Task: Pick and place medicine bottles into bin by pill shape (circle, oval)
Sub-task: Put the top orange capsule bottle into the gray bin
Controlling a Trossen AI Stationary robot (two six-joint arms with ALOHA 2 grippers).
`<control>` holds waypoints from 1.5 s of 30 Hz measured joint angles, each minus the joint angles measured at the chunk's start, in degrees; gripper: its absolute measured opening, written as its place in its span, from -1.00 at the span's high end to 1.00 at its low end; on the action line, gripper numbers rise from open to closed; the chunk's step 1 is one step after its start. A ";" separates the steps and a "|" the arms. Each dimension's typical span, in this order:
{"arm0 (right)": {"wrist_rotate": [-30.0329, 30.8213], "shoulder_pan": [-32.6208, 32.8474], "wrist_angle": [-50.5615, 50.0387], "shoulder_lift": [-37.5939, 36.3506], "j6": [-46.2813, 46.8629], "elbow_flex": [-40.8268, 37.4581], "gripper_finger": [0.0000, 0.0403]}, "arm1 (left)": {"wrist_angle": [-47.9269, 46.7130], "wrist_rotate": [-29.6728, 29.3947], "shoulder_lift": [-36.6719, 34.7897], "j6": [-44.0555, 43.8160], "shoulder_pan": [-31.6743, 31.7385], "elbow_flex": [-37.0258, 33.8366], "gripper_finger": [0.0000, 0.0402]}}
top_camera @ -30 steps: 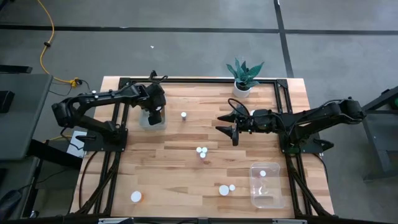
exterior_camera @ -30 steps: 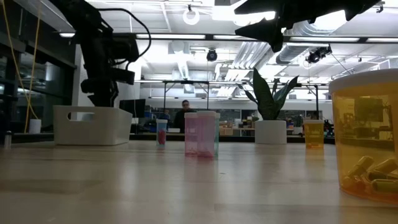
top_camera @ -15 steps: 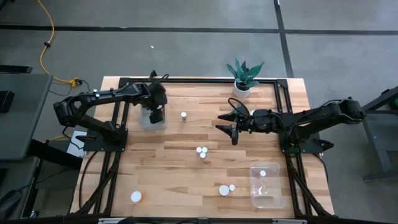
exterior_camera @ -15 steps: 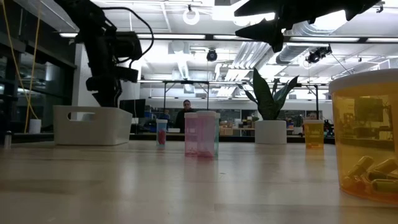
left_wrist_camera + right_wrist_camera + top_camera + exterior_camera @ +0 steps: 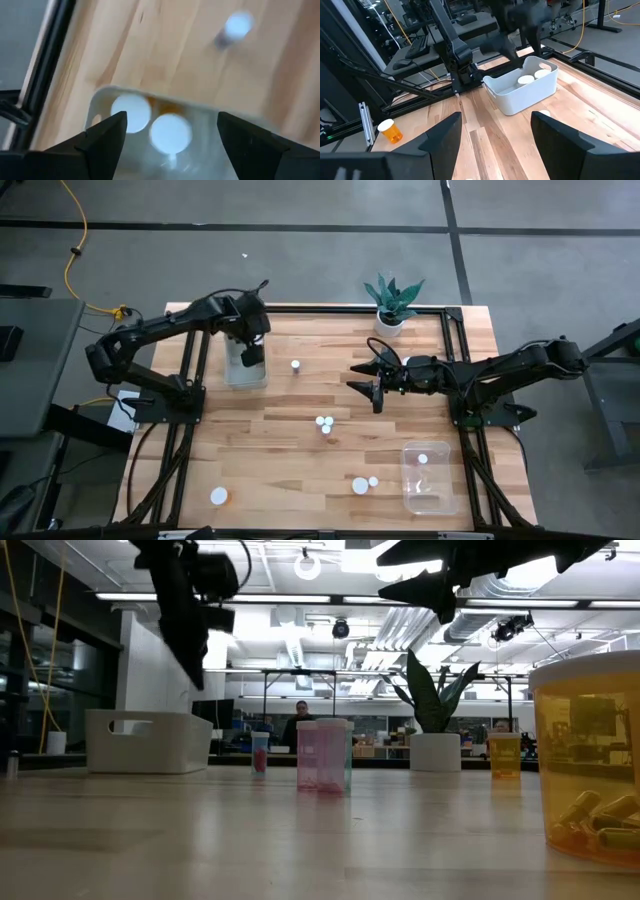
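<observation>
My left gripper (image 5: 250,356) is open and empty, raised above the white bin (image 5: 245,372) at the table's far left. The bin holds two white-capped bottles (image 5: 131,113) (image 5: 170,133). My right gripper (image 5: 360,380) is open and empty, held high over the table's middle right; it also shows in the low view (image 5: 440,595). One bottle (image 5: 296,365) stands near the white bin, three (image 5: 325,425) stand at the middle, two (image 5: 365,483) near the front, and an orange one (image 5: 218,496) at the front left. One bottle (image 5: 423,459) is in the clear bin (image 5: 440,495).
A potted plant (image 5: 390,315) stands at the far edge in a white pot. The clear bin stands at the front right. Black frame rails (image 5: 320,309) run along the table's edges. A person (image 5: 298,722) shows in the room beyond.
My left gripper has gone up out of the white bin and a little toward the table's far edge, tipping as it rose. The two bottles stay in the bin.
</observation>
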 joint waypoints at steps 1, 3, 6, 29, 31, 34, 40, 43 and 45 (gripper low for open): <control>0.00 0.00 0.00 0.00 0.00 0.00 -0.15 | 0.10 1.75 -0.88 -1.96 0.00 1.12 -0.49; 0.00 0.00 0.00 0.00 0.00 0.00 -0.15 | 2.44 5.79 -3.68 -6.18 -0.29 2.30 -0.49; 0.00 0.01 0.00 0.00 0.00 0.00 -0.15 | 9.79 9.64 -9.36 -13.68 -2.01 2.07 -0.49; 0.06 0.00 1.74 0.00 -2.82 0.02 -0.15 | 69.12 -14.59 -28.63 -27.43 -34.75 -28.90 -0.49; 0.07 0.00 1.73 0.00 -2.82 0.00 -0.15 | 69.68 -14.59 -28.65 -27.46 -34.75 -28.90 -0.49; 0.04 0.00 1.73 -0.02 -2.39 0.01 -0.15 | 70.39 -14.59 -28.63 -27.65 -34.73 -28.90 -0.49; 5.74 -1.99 -11.06 0.00 9.16 4.70 -0.15 | 70.32 -14.57 -28.65 -28.43 -34.73 -28.90 -0.49; 9.52 -5.83 -33.98 0.57 15.49 12.83 -0.15 | 70.24 -14.57 -28.65 -28.45 -34.69 -28.90 -0.49; 11.09 -8.99 -49.57 1.75 20.32 17.47 -0.15 | 70.15 -14.57 -28.65 -28.43 -34.69 -28.90 -0.49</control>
